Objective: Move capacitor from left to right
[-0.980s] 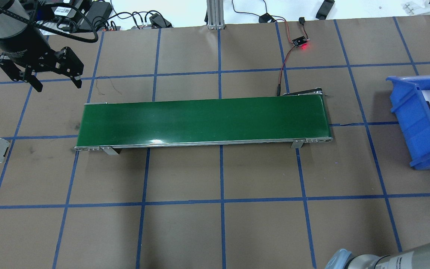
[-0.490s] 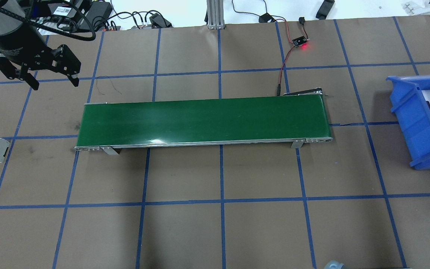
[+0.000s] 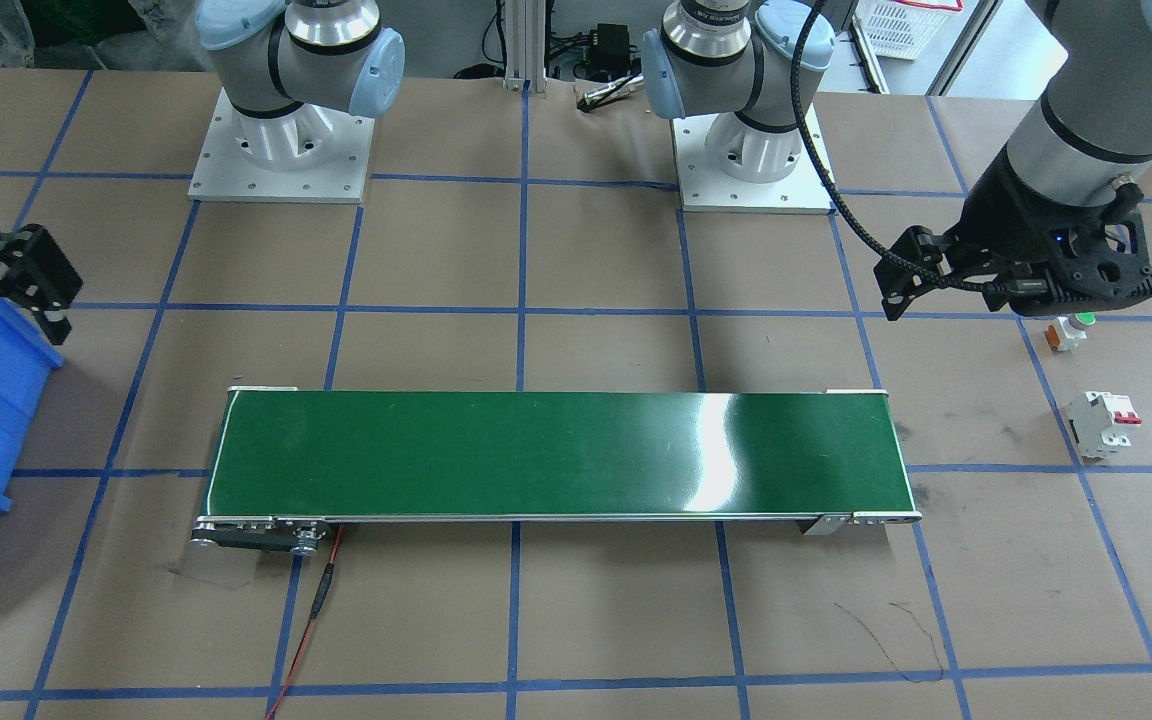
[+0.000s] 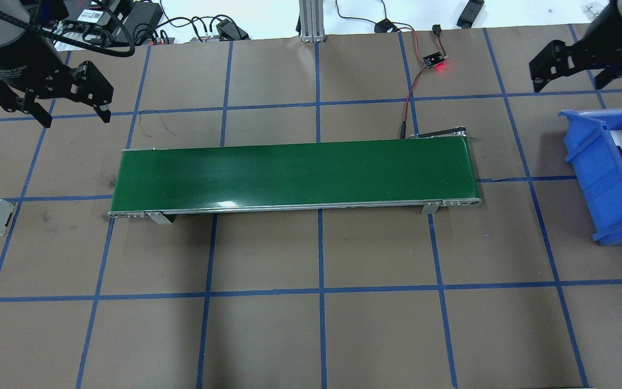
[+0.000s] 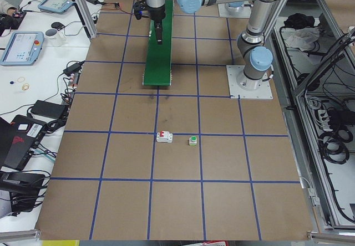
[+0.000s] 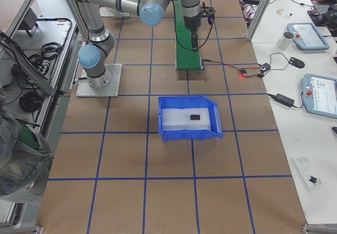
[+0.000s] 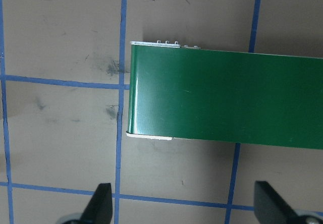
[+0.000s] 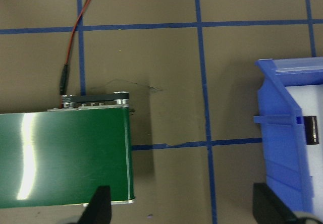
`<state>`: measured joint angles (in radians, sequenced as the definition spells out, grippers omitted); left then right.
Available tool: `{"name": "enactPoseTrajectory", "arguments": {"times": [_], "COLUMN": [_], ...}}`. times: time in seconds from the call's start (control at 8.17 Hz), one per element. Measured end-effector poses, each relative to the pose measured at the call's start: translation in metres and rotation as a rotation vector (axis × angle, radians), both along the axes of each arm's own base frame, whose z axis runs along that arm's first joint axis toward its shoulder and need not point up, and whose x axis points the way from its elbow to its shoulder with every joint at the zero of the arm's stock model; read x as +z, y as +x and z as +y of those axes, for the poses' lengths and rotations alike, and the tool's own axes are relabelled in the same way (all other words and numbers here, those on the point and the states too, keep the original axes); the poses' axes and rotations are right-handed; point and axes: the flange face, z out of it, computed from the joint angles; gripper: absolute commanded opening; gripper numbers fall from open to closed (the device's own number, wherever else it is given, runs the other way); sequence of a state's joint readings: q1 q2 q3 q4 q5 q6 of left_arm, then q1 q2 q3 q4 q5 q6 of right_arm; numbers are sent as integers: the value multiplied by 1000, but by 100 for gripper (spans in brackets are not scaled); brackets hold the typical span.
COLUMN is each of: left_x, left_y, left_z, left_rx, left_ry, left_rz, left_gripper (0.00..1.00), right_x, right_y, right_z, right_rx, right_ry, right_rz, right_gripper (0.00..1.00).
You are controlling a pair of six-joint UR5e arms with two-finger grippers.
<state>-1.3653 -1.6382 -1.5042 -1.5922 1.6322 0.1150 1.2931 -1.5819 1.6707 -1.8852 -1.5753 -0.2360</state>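
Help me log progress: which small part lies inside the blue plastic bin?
The small dark cylindrical capacitor; the white breaker with red switches and the green-topped push button sit on the brown table.

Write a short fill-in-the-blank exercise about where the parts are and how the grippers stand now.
1. The capacitor lies inside the bin, whose colour is ____.
2. The left gripper and the right gripper both hold nothing, their jaws ____.
3. Near the white breaker stands a push button whose top is ____.
Missing words: blue; open; green.
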Motion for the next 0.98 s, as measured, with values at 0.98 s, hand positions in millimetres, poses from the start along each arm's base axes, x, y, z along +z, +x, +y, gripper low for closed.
{"name": "enactPoseTrajectory", "arguments": {"times": [0.98], "left_x": [7], "left_y": [-1], "left_z": [6], "left_rx": [-9], "left_ry": [-12], "left_rz": [-7], "left_gripper": [100], "right_x": [-5], "right_y": [111], "right_z": [8], "right_rx": [-8], "right_ry": [2], "right_rz": [-37], "right_gripper": [100]}}
